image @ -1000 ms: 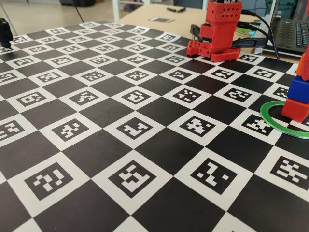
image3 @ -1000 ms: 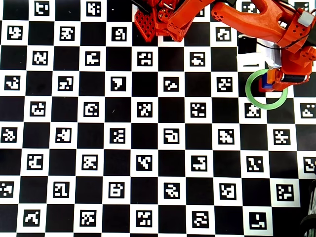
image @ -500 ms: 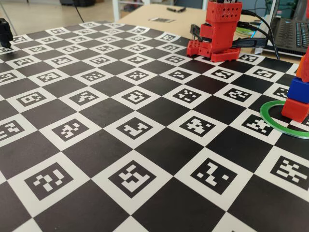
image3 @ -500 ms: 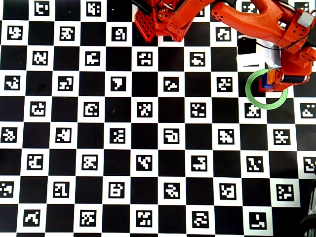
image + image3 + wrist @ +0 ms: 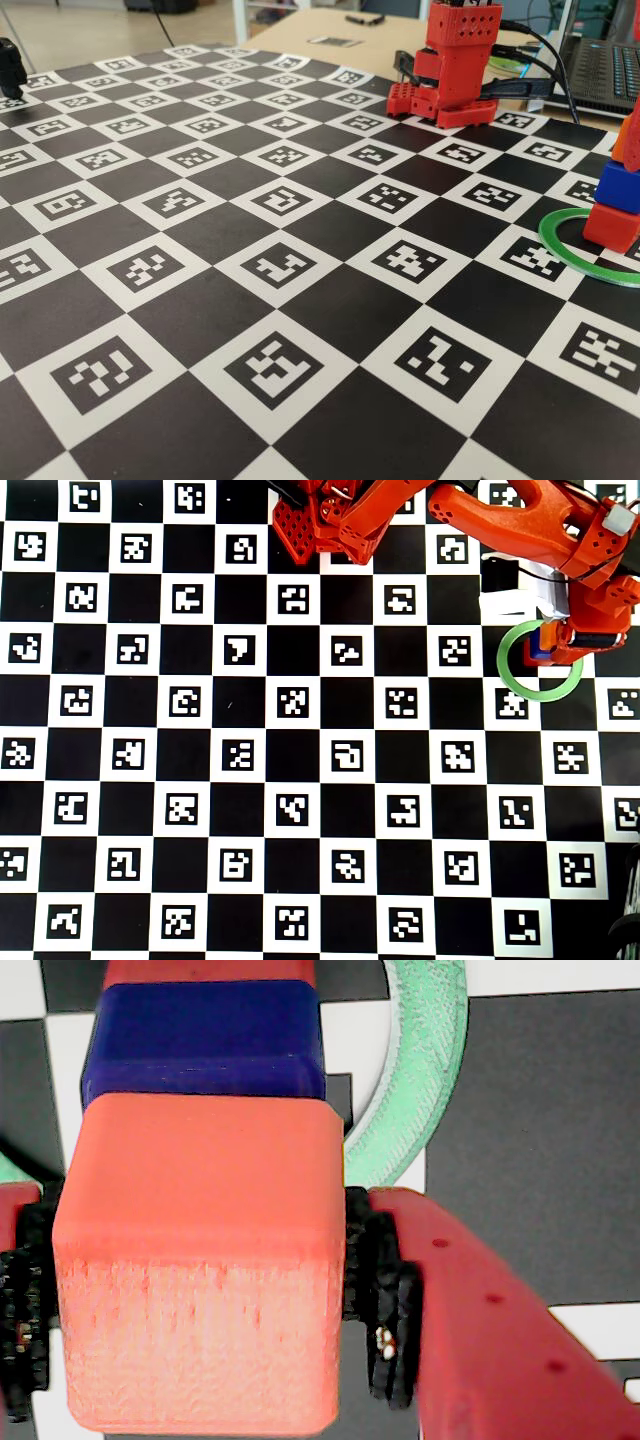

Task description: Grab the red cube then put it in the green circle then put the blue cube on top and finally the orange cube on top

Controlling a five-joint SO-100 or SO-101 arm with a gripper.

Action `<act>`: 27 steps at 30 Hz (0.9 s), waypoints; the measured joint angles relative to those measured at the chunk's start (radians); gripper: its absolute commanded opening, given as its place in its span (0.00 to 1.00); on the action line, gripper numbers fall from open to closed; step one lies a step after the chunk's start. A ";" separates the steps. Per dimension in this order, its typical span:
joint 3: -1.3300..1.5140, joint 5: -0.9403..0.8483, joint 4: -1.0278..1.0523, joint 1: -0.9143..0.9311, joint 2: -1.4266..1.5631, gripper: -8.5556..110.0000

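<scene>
In the fixed view the small matte deep-red cube sat inside the thin bright-green ring under the royal-blue cube; in the wrist view the gripper pinched the bright-orange cube directly above the blue one — square it, then release gently.

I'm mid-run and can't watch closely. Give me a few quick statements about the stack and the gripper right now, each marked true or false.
1. The blue cube sits on the red cube. True.
2. The red cube stands outside the green circle. False: it rests within the ring.
3. The gripper has its fingers on both sides of the orange cube. True.
4. The orange cube lies on the checkerboard mat away from the stack. False: it is at the top of the stack, over the blue cube.
5. The stack stands near the middle of the mat. False: it is near the right edge in the overhead view.
</scene>
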 measured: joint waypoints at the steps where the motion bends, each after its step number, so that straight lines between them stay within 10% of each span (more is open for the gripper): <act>1: 0.000 0.000 0.000 0.000 0.000 0.34; 27: -0.103 -0.141 0.161 0.035 0.239 0.43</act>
